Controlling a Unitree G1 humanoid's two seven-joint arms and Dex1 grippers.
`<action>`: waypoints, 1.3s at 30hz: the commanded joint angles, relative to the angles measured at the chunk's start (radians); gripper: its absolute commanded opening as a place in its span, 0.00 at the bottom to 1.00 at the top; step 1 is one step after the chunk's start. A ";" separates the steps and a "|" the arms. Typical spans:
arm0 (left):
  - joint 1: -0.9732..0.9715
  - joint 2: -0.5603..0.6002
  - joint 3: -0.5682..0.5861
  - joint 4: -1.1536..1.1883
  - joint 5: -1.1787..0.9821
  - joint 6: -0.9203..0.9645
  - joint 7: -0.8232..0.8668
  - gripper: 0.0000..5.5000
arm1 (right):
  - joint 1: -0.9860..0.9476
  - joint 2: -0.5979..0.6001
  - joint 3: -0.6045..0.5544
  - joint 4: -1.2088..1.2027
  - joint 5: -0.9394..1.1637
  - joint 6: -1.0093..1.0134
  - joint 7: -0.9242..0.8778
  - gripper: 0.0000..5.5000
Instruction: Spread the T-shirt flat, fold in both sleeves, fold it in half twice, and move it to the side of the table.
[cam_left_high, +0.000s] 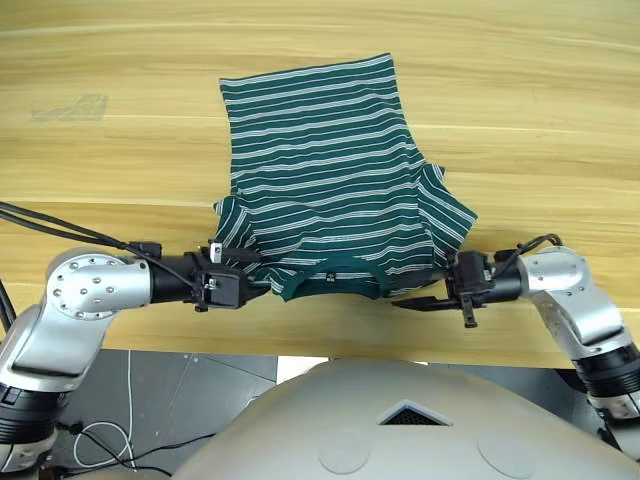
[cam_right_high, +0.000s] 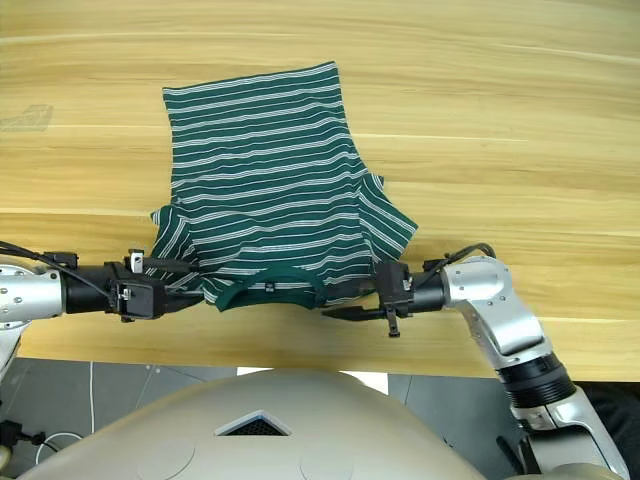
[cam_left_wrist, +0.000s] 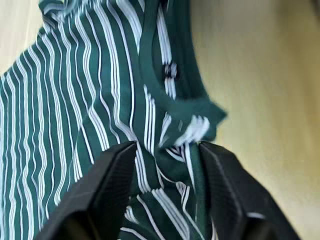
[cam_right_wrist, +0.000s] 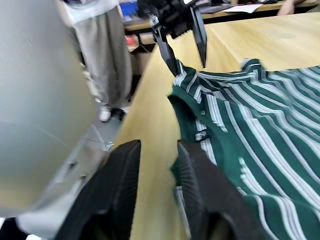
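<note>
A dark green T-shirt (cam_left_high: 330, 170) with white stripes lies on the wooden table (cam_left_high: 520, 110), its collar (cam_left_high: 330, 285) at the front edge and the right sleeve sticking outward. My left gripper (cam_left_high: 260, 275) sits at the shirt's left shoulder. It is open, with a rumpled fold of fabric lying between its fingers (cam_left_wrist: 117, 175). My right gripper (cam_left_high: 420, 292) is low at the table's front edge by the right sleeve (cam_left_high: 450, 215). It is open, bare wood shows in its gap (cam_right_wrist: 159, 150), and the shirt's edge (cam_right_wrist: 200, 135) touches one finger.
The table's front edge (cam_left_high: 500, 345) runs just under both grippers. Bare wood stretches to the left, right and far side of the shirt. A faint square mark (cam_left_high: 70, 108) is on the far left of the tabletop.
</note>
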 joint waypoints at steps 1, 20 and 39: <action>0.047 0.021 0.080 -0.069 -0.211 0.074 -0.077 0.52 | -0.002 -0.025 -0.051 -0.030 0.086 0.074 0.043 0.36; -0.320 -0.274 -0.156 0.369 0.356 -0.159 0.515 0.65 | -0.323 0.019 -0.020 0.525 -0.850 -0.517 -0.569 0.48; -0.297 -0.329 -0.243 0.464 0.492 -0.230 0.569 0.65 | -0.104 -0.206 0.128 0.227 -0.692 -0.493 -0.292 0.48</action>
